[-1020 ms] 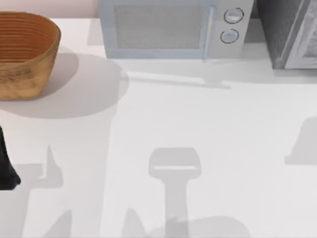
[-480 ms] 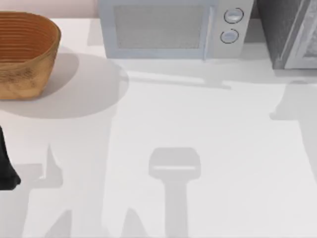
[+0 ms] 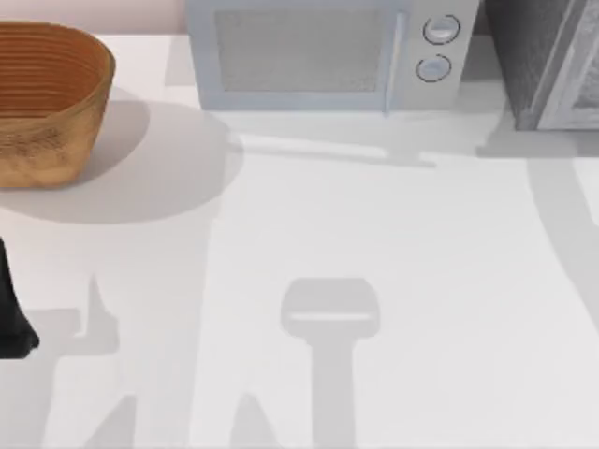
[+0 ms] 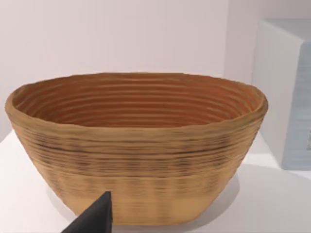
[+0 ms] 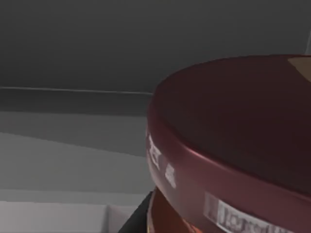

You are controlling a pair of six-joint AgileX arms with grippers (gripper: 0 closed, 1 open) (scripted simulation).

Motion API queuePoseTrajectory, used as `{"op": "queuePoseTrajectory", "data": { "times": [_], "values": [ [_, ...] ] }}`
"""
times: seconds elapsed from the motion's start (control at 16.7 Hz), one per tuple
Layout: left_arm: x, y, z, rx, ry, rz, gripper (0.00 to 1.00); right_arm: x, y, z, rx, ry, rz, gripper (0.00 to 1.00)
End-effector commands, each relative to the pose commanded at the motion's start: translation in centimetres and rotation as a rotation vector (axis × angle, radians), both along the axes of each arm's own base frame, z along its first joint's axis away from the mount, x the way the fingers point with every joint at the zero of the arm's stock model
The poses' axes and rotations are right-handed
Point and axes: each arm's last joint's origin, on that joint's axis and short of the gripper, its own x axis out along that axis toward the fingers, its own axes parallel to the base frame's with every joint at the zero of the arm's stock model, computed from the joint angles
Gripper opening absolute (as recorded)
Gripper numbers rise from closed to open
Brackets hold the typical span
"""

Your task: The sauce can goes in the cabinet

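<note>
Close before the right wrist camera sits the sauce can (image 5: 233,145), maroon top foremost, against a dark grey surface; the right tool grips it. At the counter's (image 3: 374,243) left edge the left arm (image 3: 11,313) is parked, facing the woven basket (image 4: 138,145). Behind stand the white microwave (image 3: 323,56) and, far right, the cabinet (image 3: 547,61).
</note>
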Motion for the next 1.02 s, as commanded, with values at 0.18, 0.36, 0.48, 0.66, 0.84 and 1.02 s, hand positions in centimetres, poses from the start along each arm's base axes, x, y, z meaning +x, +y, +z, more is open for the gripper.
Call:
{"op": "queuePoseTrajectory", "data": {
  "times": [0.18,0.36,0.48,0.66,0.84,1.02],
  "values": [
    [0.0,0.0,0.0,0.000,0.000,0.000,1.00,2.5,0.9,2.0,0.017,0.014,0.001,0.00],
    [0.0,0.0,0.0,0.000,0.000,0.000,1.00,4.1,1.5,3.1,0.039,0.020,0.006,0.00],
    [0.0,0.0,0.0,0.000,0.000,0.000,1.00,4.4,1.6,3.3,0.045,0.020,0.007,0.00],
    [0.0,0.0,0.0,0.000,0.000,0.000,1.00,4.4,1.6,3.3,0.045,0.020,0.007,0.00],
    [0.0,0.0,0.0,0.000,0.000,0.000,1.00,4.7,1.6,3.3,0.047,0.017,0.006,0.00],
    [0.0,0.0,0.0,0.000,0.000,0.000,1.00,6.8,1.7,3.5,0.050,0.017,0.004,0.00]
  ]
}}
